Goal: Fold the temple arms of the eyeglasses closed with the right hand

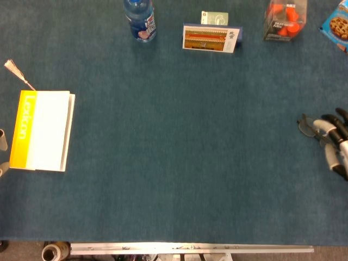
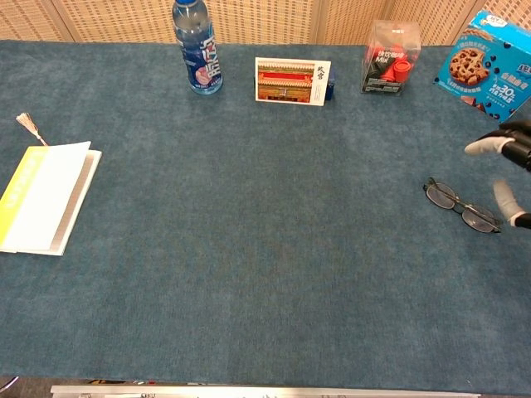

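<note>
The dark-framed eyeglasses (image 2: 461, 207) lie flat on the blue table cloth near the right edge, also seen as eyeglasses (image 1: 308, 126) in the head view. Their temple arms lie folded shut. My right hand (image 2: 508, 170) hovers above and to the right of them, fingers spread, holding nothing and not touching them. In the head view the right hand (image 1: 336, 142) sits just right of the frame and hides part of it. Only a pale sliver of my left hand (image 1: 2, 140) shows at the left edge.
A yellow and white book (image 1: 42, 130) with a tassel lies at the left. Along the back stand a blue bottle (image 2: 196, 47), a picture card (image 2: 290, 80), a clear box of orange items (image 2: 391, 58) and a cookie box (image 2: 489, 66).
</note>
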Controlling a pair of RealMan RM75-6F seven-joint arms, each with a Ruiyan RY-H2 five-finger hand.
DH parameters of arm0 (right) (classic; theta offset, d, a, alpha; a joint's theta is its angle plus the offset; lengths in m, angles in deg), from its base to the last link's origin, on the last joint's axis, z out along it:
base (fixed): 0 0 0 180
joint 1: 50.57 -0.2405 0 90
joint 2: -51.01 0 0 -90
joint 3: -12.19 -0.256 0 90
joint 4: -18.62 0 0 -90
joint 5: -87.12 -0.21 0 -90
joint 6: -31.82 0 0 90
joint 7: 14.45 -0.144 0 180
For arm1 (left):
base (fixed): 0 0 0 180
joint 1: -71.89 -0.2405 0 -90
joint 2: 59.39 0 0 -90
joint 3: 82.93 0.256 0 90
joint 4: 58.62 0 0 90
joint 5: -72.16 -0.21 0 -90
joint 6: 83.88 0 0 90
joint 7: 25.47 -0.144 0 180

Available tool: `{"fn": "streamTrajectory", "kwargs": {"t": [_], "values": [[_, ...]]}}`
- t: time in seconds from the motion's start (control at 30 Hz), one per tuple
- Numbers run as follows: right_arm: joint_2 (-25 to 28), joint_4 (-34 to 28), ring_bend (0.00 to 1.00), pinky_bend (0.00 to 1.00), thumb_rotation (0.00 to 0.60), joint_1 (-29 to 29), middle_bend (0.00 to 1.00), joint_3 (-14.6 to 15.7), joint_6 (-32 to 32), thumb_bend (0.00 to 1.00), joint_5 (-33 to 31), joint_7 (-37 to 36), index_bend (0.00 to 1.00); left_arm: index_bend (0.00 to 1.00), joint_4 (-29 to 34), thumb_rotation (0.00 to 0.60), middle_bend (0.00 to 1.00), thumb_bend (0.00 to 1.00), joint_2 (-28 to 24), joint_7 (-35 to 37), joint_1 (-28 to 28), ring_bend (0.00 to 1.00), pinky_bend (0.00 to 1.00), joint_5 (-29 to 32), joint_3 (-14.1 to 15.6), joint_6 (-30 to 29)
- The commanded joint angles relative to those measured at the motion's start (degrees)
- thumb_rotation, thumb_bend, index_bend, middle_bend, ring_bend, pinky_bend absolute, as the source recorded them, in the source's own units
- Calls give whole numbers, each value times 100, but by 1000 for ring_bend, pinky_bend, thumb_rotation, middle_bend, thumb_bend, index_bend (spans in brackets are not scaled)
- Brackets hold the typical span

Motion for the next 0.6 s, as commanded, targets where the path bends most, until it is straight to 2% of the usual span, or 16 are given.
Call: {"fn": "streamTrajectory", "kwargs": {"t": [0.03, 0.27, 0.43, 0.6], "values": [[444, -411, 122, 304, 600, -18, 276, -73, -278, 492, 327, 316, 276, 558, 73, 600, 510, 0, -44, -73, 30, 413, 536, 0, -26, 10], [1249, -914, 122, 304, 600, 70, 285, -144, -553, 423, 579, 845, 316, 558, 209, 600, 510, 0, -84, -197, 57, 413, 537, -36, -42, 0], [1790, -881, 122, 304, 600, 169, 298, -149, -633, 426, 541, 880, 353, 558, 287, 600, 510, 0, -123, -212, 75, 413, 537, -83, -32, 4], [2033, -678, 122, 304, 600, 328, 305, -134, -687, 434, 382, 897, 356, 558, 340, 600, 510, 0, -154, -163, 73, 414, 537, -110, -42, -39]]}}
